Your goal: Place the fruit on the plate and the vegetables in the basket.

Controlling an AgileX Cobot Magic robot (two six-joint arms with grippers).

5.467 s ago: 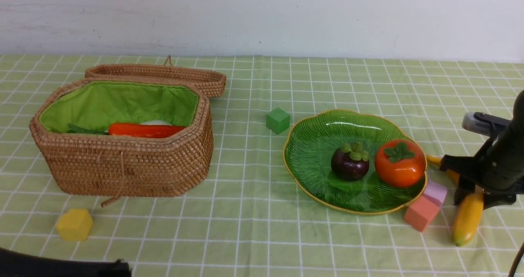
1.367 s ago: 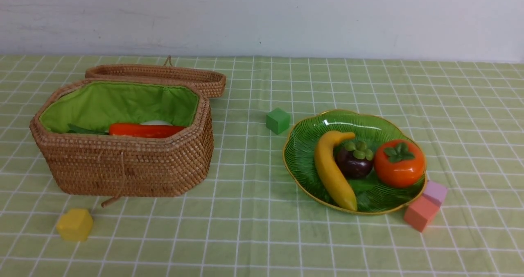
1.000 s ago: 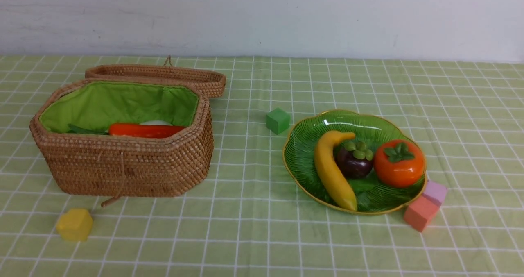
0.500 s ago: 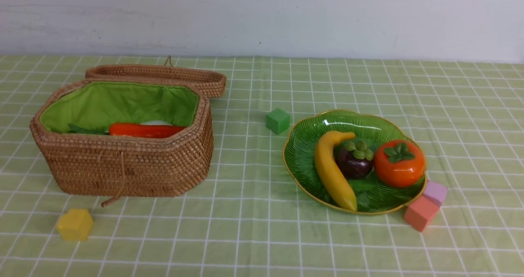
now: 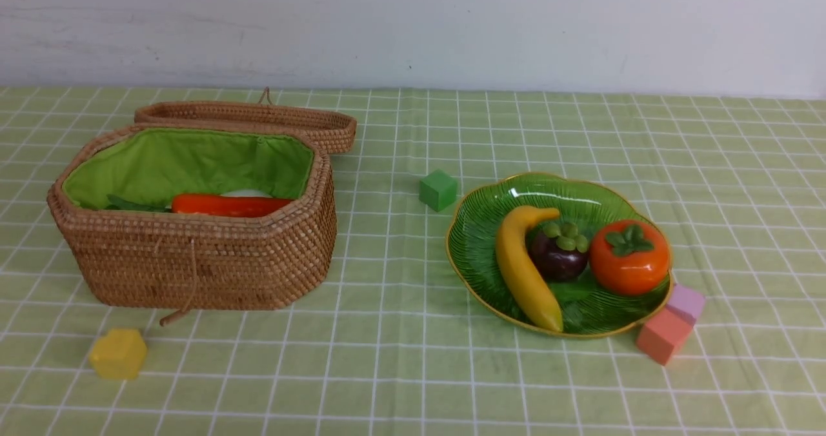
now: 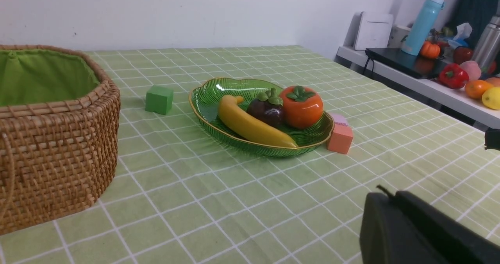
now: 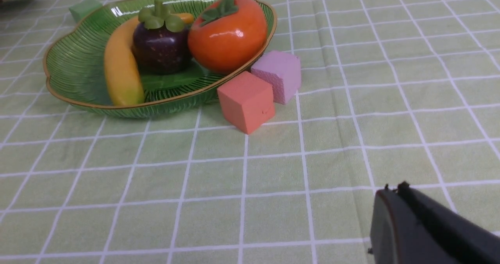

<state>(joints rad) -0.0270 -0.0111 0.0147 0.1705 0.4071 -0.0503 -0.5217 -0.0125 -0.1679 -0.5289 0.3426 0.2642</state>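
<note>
On the green ribbed plate (image 5: 477, 249) lie the fruit: a yellow banana (image 5: 523, 268), a dark purple mangosteen (image 5: 558, 255) and an orange persimmon (image 5: 629, 258). In the wicker basket (image 5: 193, 262) with green lining I see the vegetables: a red-orange pepper (image 5: 226, 205) and a bit of white radish (image 5: 245, 193) behind it; no eggplant shows. Neither arm appears in the front view. My left gripper (image 6: 390, 195) is shut and empty, high over the cloth, well short of the plate (image 6: 207, 104). My right gripper (image 7: 394, 189) is shut and empty, near the table's front, away from the plate (image 7: 74, 65).
Small blocks lie on the checked cloth: a green one (image 5: 438, 189) between basket and plate, a yellow one (image 5: 118, 353) in front of the basket, salmon (image 5: 661, 336) and pink (image 5: 686, 304) ones against the plate's right rim. The basket's lid (image 5: 258, 117) lies open behind it. A side shelf (image 6: 422, 88) holds bottles.
Over the last second nothing has moved. Several seconds ago the right gripper stood over the banana beside the plate; the banana now lies on the plate and both arms have left the front view.
</note>
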